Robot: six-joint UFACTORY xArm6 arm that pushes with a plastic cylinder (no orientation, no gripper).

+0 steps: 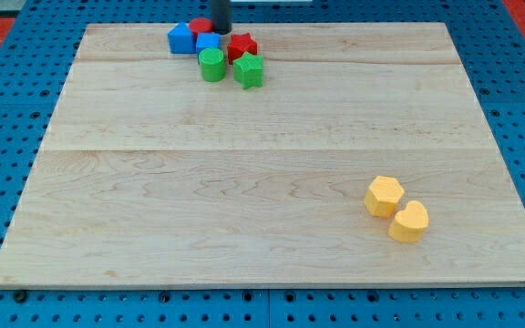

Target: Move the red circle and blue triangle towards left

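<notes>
While the pale wooden counter is filling most of the view, nearly all the blocks are crowding together at its top edge, left of centre. Well apart from them, a yellow hexagon block and a yellow heart-shaped block are sitting side by side near the view's bottom right.

Within the cluster, the blue triangle block is lying at the left end, with a blue cube-like block just beside it. The red circle block is peeking out behind them, mostly hidden. A red star block, a green cylinder block and a green star block are packing in close below and to the right.

My tip is standing at the cluster's top, just right of the red circle; there are no fingers on this rod, so nothing is being gripped.

Judging from the crowding, a leftward push is risking dragging the blue cube along, or the red circle is slipping off the tip towards the counter's top edge.
</notes>
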